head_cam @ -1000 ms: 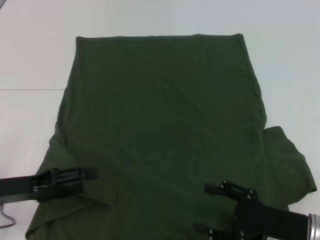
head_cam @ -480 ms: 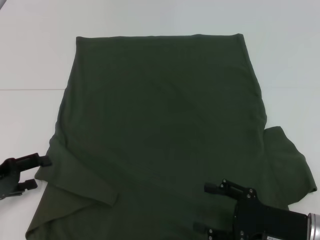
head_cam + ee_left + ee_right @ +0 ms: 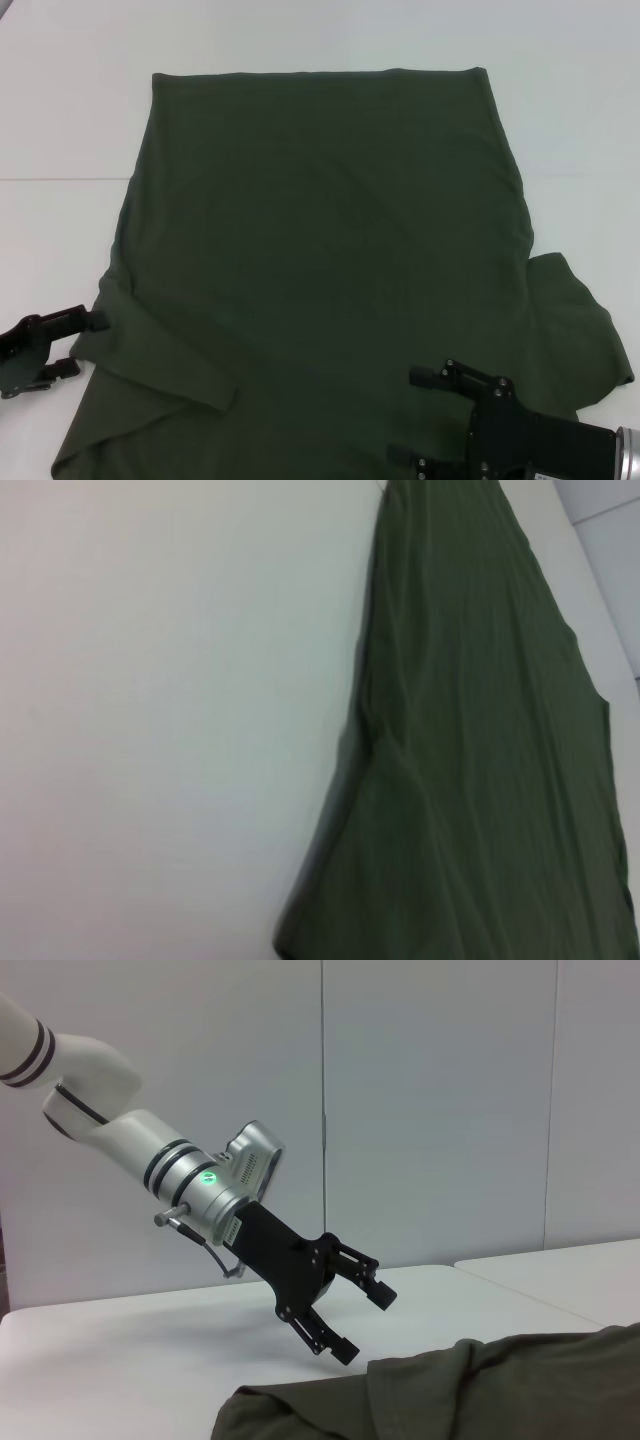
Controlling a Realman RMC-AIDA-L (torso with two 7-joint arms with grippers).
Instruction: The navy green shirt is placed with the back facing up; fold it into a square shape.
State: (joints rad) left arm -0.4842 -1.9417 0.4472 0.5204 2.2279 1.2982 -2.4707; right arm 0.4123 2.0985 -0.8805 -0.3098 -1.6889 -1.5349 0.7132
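Shirt: we see the navy green shirt spread flat on the white surface, left sleeve folded in.
Left claw: wide, just off the sleeve edge.
Right claw: parted, empty, over the shirt's near part.

Head view: even, bright overhead light; white worktop near washed out, no glare spots. Navy green shirt reads dark, folds low contrast. Left wrist view: soft focus throughout, thin shadow along shirt edge. Right wrist view: sharp, left end effector crisply lit, faint shadow beneath.
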